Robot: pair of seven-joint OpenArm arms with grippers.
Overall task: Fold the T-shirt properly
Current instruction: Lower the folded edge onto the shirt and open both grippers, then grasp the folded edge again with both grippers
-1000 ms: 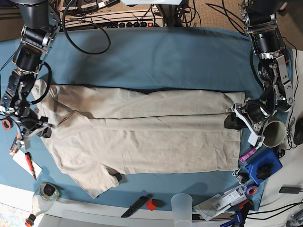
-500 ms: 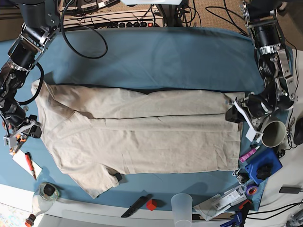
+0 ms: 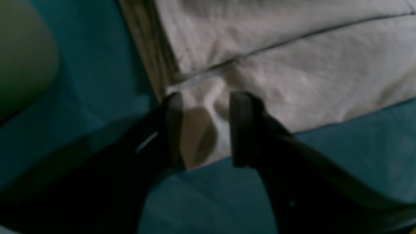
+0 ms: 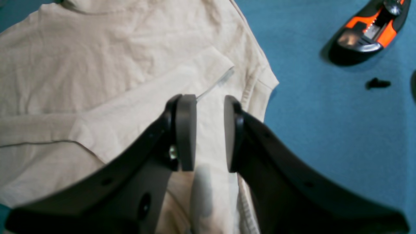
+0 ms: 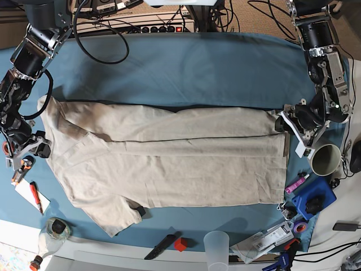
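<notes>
The beige T-shirt (image 5: 169,164) lies flat on the blue-teal cloth (image 5: 186,68), folded lengthwise, with one sleeve sticking out at the front left. My left gripper (image 5: 285,126) is at the shirt's right hem. In the left wrist view its jaws (image 3: 206,107) stand apart over the hem corner of the shirt (image 3: 292,48), where the fold line ends. My right gripper (image 5: 39,149) is at the shirt's left edge. In the right wrist view it (image 4: 209,104) is narrowly open above the shirt's (image 4: 97,65) shoulder edge, with fabric showing through the gap.
A pale cup (image 5: 326,160) stands close beside my left gripper. A blue box (image 5: 313,197) and a pink marker (image 5: 296,184) lie at the right. A clear cup (image 5: 216,245), a red block (image 5: 180,244) and a black tool (image 5: 162,244) are at the front edge. An orange-black cutter (image 4: 367,32) lies left of the shirt.
My right gripper has stayed at the shirt's left edge. My left gripper has moved a little toward the back along the right hem. The shirt has hardly shifted.
</notes>
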